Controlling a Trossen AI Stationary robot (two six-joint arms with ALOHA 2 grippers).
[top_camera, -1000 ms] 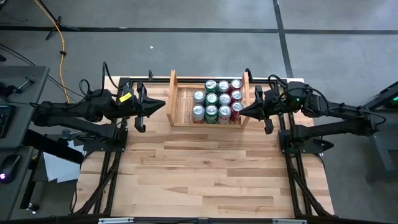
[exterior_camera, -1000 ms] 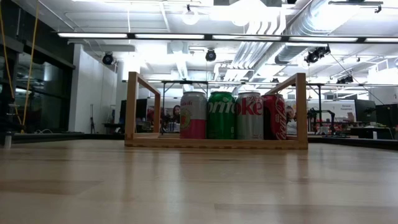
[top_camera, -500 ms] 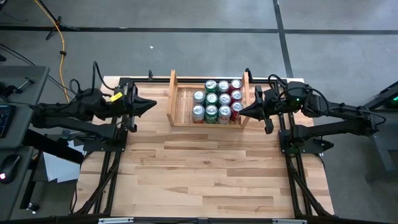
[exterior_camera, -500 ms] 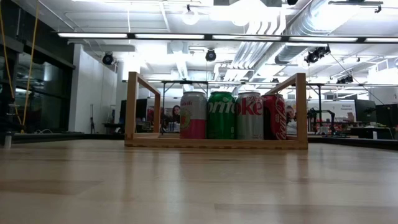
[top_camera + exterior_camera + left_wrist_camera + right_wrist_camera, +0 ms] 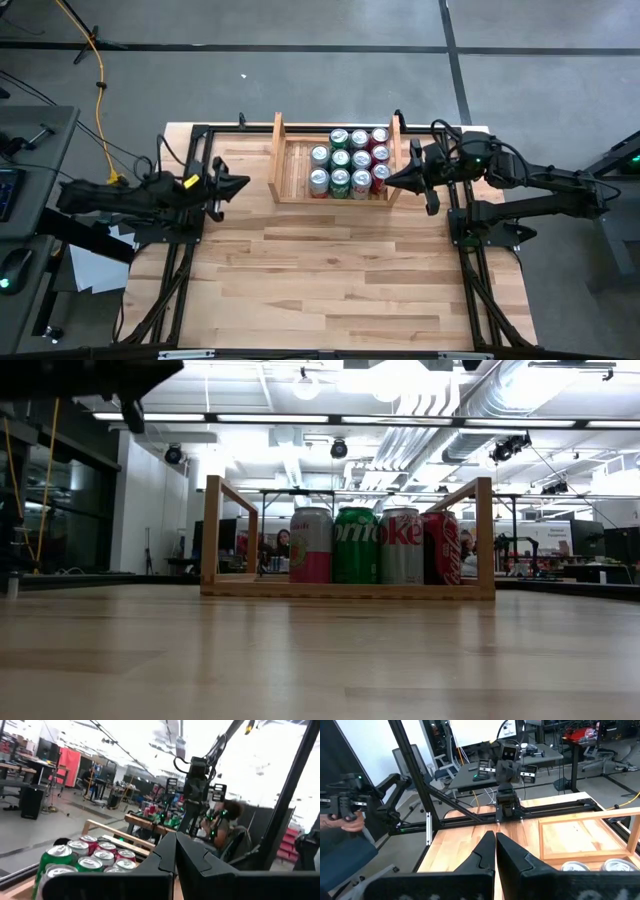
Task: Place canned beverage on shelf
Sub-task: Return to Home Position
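Note:
The shelf (image 5: 295,172), a low pale wooden rack with two upright side boards, stands at the far middle of the table. Several cans (image 5: 350,160) stand upright on the right part of its slatted base; in the low view a pink, a green, a silver and a red can (image 5: 375,545) line its front. My left gripper (image 5: 246,182) is shut and holds nothing, left of the shelf. My right gripper (image 5: 388,178) is shut and holds nothing, above the shelf's right side board. Both wrist views show fingertips meeting: left (image 5: 175,854), right (image 5: 495,844).
The left part of the shelf base (image 5: 575,837) is bare wood. The wide wooden tabletop (image 5: 330,270) lies in front of the shelf. Black frame rails (image 5: 180,270) run along both table sides. A person (image 5: 225,820) sits beyond the right arm; a hand (image 5: 345,822) shows beyond the left.
My left gripper has drawn back from the shelf toward the table's left edge, then sunk lower and a little toward the near edge, staying shut; its arm now shows at the low view's top left. The right arm and the cans have kept still.

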